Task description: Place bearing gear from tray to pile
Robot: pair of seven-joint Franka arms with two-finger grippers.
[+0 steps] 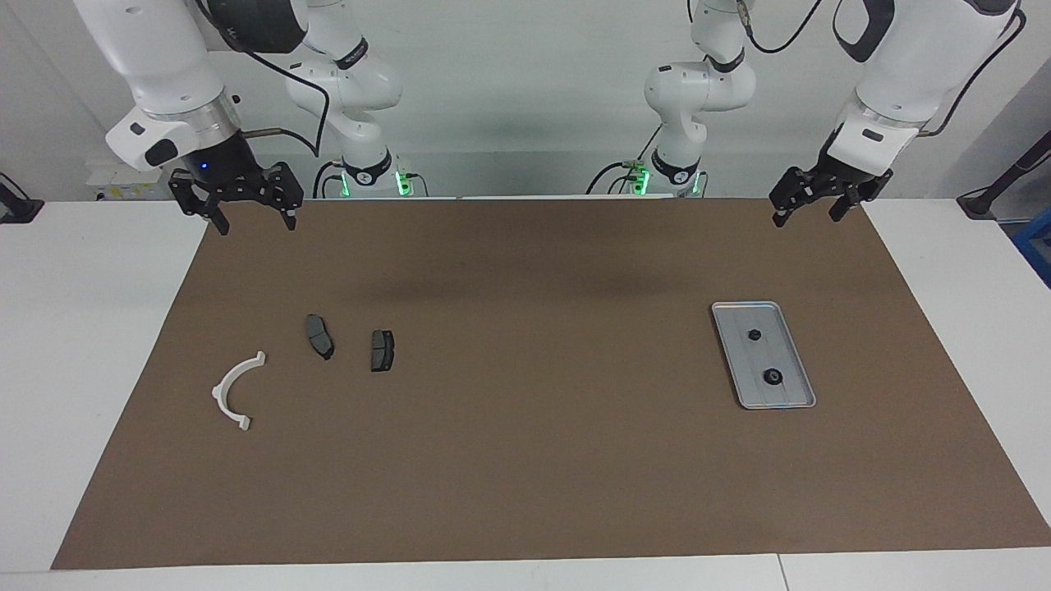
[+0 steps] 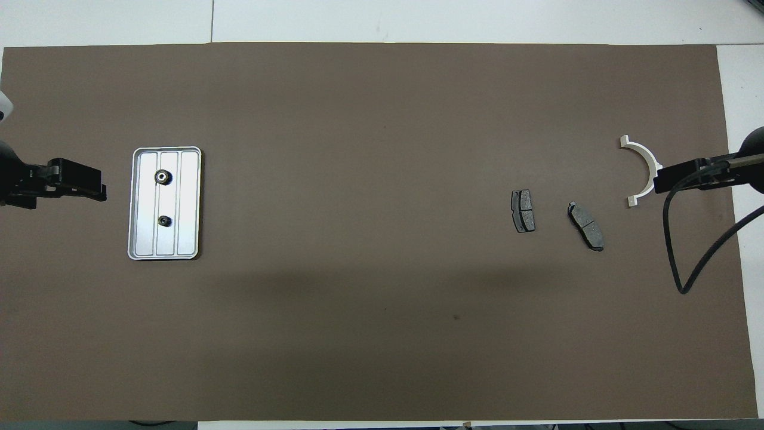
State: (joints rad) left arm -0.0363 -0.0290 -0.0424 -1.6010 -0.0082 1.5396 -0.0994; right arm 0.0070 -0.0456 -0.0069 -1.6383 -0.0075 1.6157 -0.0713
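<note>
A silver tray [image 1: 743,316] [image 2: 190,203] lies on the mat toward the left arm's end of the table. It holds two small dark bearing gears: a larger one [image 1: 773,377] [image 2: 162,177] and, nearer to the robots, a smaller one [image 1: 754,335] [image 2: 165,221]. The pile lies toward the right arm's end: a white half-ring bracket [image 1: 234,392] [image 2: 643,170] and two dark grey pads [image 1: 319,336] [image 2: 586,226], [image 1: 382,350] [image 2: 523,211]. My left gripper [image 1: 809,216] [image 2: 102,191] hangs open and empty, high above the mat beside the tray. My right gripper [image 1: 254,222] [image 2: 656,181] hangs open and empty over the bracket's side.
A brown mat [image 1: 525,460] [image 2: 370,334] covers most of the white table [image 1: 82,328]. A black cable [image 2: 686,263] loops down from the right arm. Both arm bases [image 1: 365,172] stand at the table's edge.
</note>
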